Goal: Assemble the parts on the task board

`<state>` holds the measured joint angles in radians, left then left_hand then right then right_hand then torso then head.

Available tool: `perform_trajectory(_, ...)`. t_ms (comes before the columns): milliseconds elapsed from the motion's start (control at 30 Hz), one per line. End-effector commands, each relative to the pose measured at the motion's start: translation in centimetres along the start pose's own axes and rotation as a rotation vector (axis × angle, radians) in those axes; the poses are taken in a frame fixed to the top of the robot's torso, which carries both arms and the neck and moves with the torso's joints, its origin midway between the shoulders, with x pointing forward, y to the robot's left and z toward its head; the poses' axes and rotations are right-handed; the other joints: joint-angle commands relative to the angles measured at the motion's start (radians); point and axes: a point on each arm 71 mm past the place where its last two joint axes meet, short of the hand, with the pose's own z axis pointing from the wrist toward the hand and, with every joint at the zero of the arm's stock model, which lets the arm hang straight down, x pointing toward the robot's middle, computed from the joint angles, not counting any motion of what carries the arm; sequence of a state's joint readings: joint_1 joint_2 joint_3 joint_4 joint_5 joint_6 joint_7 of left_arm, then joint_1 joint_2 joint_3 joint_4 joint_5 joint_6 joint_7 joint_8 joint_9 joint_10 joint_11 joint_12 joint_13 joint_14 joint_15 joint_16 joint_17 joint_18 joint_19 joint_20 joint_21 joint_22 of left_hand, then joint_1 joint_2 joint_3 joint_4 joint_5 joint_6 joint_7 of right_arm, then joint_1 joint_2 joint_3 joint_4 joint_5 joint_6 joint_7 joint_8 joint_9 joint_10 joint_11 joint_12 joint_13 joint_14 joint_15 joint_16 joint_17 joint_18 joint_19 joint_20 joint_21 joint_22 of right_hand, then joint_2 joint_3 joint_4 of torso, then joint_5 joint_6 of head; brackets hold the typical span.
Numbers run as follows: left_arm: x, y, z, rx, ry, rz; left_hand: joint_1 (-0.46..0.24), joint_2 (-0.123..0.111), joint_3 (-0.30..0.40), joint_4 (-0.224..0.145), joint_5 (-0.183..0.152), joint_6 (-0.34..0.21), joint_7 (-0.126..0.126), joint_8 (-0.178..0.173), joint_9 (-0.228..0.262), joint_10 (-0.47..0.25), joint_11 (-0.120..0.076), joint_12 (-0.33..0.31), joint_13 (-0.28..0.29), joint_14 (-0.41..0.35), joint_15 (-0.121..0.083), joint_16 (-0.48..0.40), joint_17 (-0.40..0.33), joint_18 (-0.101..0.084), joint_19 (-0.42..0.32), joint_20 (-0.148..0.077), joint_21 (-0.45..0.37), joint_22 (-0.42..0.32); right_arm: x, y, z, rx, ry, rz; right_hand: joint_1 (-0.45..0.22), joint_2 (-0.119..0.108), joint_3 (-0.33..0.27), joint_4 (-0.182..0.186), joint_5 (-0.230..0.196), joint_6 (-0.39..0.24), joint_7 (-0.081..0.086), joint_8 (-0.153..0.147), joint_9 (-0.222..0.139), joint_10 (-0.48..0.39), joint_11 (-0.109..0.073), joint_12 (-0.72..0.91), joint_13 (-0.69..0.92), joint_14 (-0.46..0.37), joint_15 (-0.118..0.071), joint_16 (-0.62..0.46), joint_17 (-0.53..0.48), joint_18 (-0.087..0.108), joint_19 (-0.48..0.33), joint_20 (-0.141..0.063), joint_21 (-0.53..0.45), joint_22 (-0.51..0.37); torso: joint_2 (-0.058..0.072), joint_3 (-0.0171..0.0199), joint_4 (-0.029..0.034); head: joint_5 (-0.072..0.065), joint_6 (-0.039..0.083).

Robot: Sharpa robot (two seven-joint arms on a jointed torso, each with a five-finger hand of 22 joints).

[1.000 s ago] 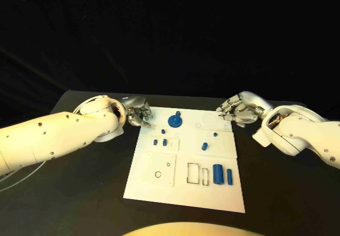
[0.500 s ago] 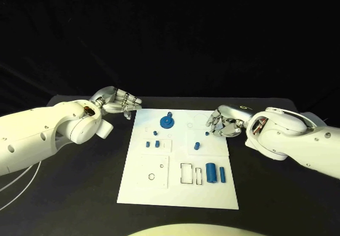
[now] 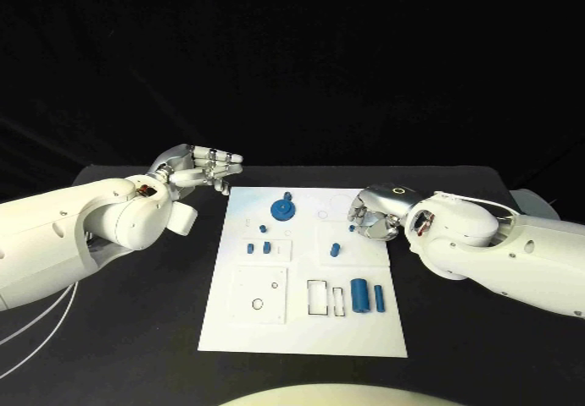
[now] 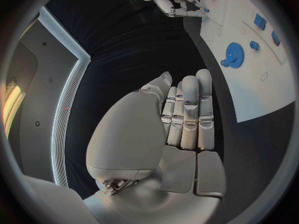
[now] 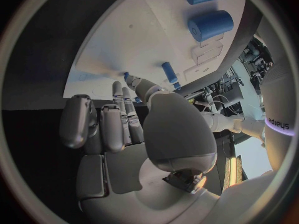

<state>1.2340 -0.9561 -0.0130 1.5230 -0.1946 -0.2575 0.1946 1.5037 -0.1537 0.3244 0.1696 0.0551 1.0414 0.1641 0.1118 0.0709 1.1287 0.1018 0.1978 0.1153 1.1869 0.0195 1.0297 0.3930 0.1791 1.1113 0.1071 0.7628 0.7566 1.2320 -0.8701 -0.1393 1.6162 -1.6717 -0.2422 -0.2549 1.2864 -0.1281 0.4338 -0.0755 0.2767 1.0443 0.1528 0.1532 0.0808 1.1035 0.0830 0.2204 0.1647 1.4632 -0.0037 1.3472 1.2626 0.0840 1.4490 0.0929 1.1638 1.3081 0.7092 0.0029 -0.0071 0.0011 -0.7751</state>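
Observation:
The white task board (image 3: 305, 326) lies in the middle of the black table. On it are a blue gear (image 3: 283, 208), several small blue pegs (image 3: 259, 248) and two blue cylinders (image 3: 361, 293) beside rectangular slots. My right hand (image 3: 373, 213) hovers over the board's far right corner. Its fingertips (image 5: 118, 87) reach toward a small blue peg (image 5: 126, 76) that stands on the board, and it holds nothing. My left hand (image 3: 201, 166) is raised off the board's far left corner, its fingers (image 4: 187, 112) straight, side by side and empty.
A longer peg (image 3: 333, 249) stands mid-board, just in front of my right hand. Bare black table (image 3: 122, 338) runs along both sides of the board. A pale object (image 3: 537, 203) sits at the table's right edge.
My right hand has lowered slightly over the board's far right corner. My left hand has lifted away from the board's left corner and straightened its fingers.

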Motion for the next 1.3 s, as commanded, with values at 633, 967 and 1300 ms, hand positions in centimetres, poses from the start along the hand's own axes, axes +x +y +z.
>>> perform_trajectory(633,0.5,-0.2,-0.1,0.007,0.012,-0.051,0.002,0.01,0.008,-0.004,-0.002,-0.006,0.012,0.005,-0.002,-0.016,0.002,0.011,0.003,-0.009,0.003,-0.008,-0.004,0.005,-0.003,0.003,-0.011,-0.005,1.2,0.6,0.8,0.014,0.045,-0.062,0.015,0.0,0.033,-0.001,-0.005,0.05,-0.012,-0.001,0.013,0.052,-0.013,0.004,-0.002,0.044,-0.007,0.029,0.032,-0.027,0.036,-0.003,0.119,0.115,0.0,-0.0001,-0.0002,0.006,-0.004)
perform_trajectory(967,0.6,-0.1,0.0,-0.002,0.016,-0.052,0.0,0.009,0.007,-0.005,-0.002,-0.008,0.014,0.005,-0.003,-0.02,0.004,0.014,0.004,-0.01,0.005,-0.009,-0.006,0.005,-0.003,0.003,-0.013,-0.007,1.8,0.8,1.2,0.023,0.064,-0.095,0.022,0.003,0.04,-0.006,-0.005,0.063,-0.016,0.001,0.018,0.065,-0.018,0.01,0.001,0.047,-0.011,0.038,0.043,-0.034,0.047,-0.006,0.16,0.138,0.0,0.0001,-0.0005,0.001,-0.007)
perform_trajectory(1300,0.6,-0.1,0.0,-0.006,0.017,-0.048,-0.001,0.008,0.007,-0.005,-0.002,-0.009,0.014,0.005,-0.003,-0.021,0.004,0.015,0.004,-0.011,0.005,-0.01,-0.006,0.005,-0.003,0.004,-0.014,-0.008,1.9,1.0,1.3,0.019,0.057,-0.102,0.024,0.007,0.043,-0.007,-0.006,0.075,-0.02,0.003,0.023,0.074,-0.022,0.014,0.004,0.052,-0.014,0.05,0.058,-0.039,0.055,-0.009,0.188,0.154,0.0,0.0001,-0.0001,0.003,-0.007)
